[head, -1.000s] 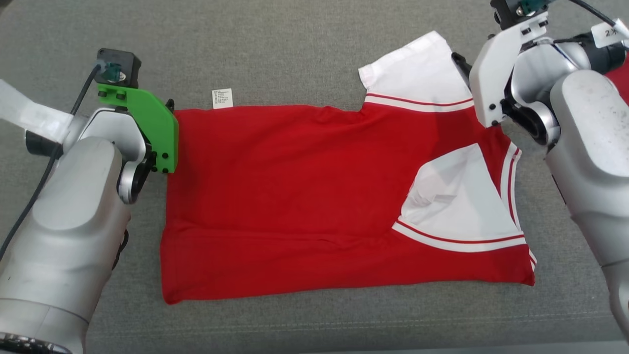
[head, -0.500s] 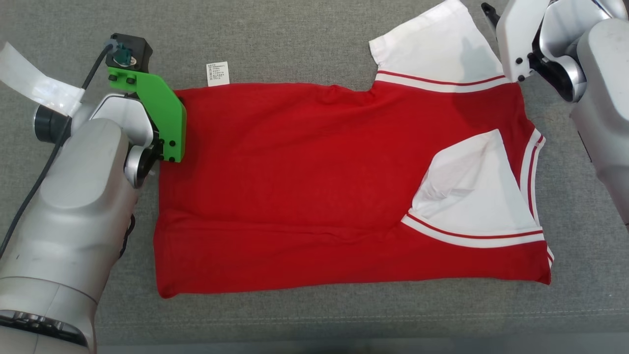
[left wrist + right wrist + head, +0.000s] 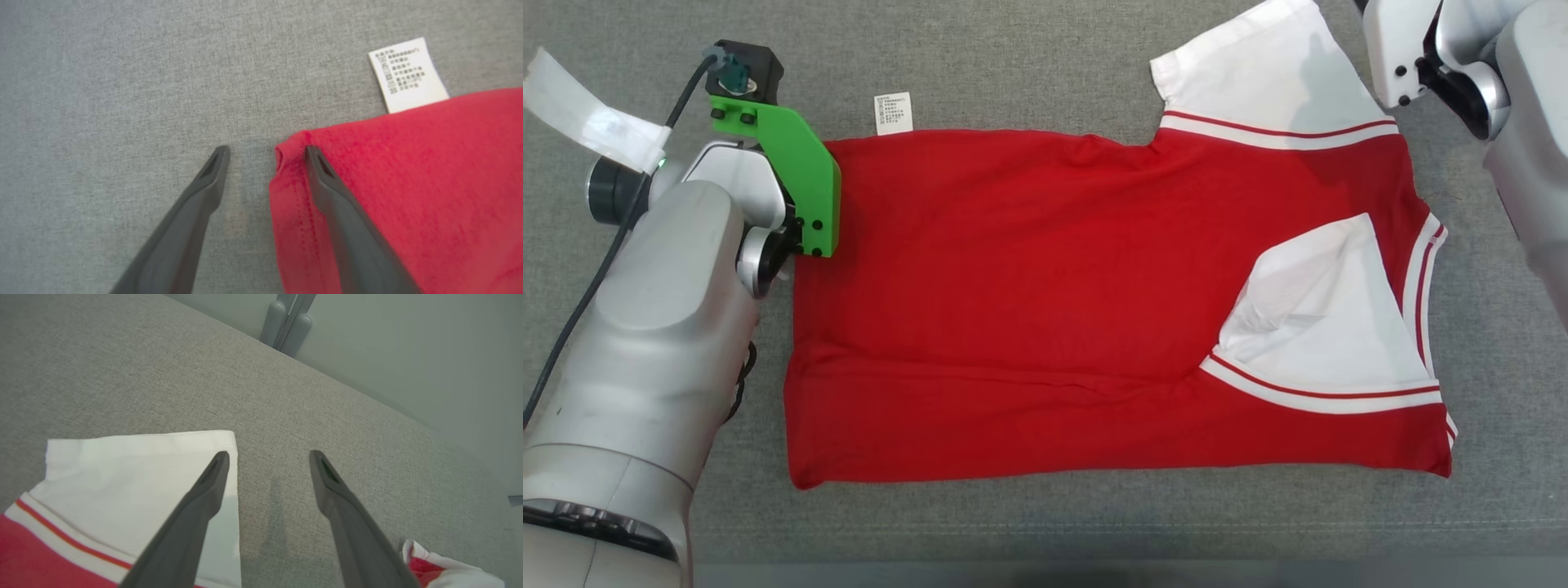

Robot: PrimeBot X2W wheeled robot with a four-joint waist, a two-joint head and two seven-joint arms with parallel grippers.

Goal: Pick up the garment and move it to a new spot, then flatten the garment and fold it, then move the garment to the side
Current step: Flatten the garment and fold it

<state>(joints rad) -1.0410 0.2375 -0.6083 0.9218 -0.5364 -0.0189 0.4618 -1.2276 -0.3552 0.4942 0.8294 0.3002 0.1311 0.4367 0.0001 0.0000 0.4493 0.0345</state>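
Observation:
The garment [image 3: 1054,286], a red shirt with white sleeves, lies spread flat on the grey cloth surface [image 3: 1029,65]. One white sleeve [image 3: 1258,73] sticks out at the far right; the other [image 3: 1323,318] is folded onto the body. My left gripper [image 3: 265,151] is open at the garment's far left corner [image 3: 294,143]: one finger over the red hem, the other over grey cloth. A green bracket [image 3: 800,188] hides it in the head view. My right gripper [image 3: 267,455] is open over the far sleeve's edge [image 3: 163,469], holding nothing.
A white care label [image 3: 892,113] pokes out from the garment's far edge, also the label [image 3: 408,73] in the left wrist view. Another red and white cloth [image 3: 433,571] lies beside the right arm. The surface's far edge meets a pale wall [image 3: 408,355].
The camera has moved, shifting the whole head picture. The right wrist has drawn farther out toward the sleeve's far edge. Both grippers stay open and the garment lies as before.

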